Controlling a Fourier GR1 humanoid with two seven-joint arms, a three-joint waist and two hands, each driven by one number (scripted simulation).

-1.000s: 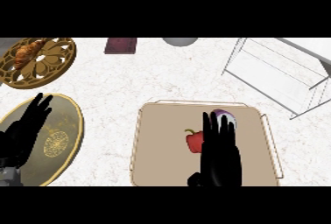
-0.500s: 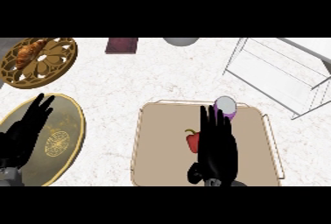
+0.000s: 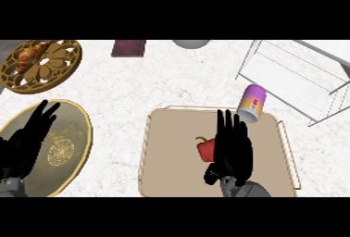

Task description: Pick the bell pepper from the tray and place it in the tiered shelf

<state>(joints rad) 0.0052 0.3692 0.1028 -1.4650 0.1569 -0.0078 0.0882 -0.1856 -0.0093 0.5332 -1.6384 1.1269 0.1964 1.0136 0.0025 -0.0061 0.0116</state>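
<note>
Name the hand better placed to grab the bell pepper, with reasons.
Right. The right hand hangs open over the tray, right beside the bell pepper. The left hand rests over the gold plate, away from the tray.

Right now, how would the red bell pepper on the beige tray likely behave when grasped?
The red bell pepper looks rounded and glossy, so it may slip or roll. Its green stem suggests an uneven shape. It probably holds firm in the right robot hand beside it.

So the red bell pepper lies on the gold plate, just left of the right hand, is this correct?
Not quite. The head view shows the bell pepper lying on the beige tray, not a gold plate. It is indeed just left of the right hand.
</note>
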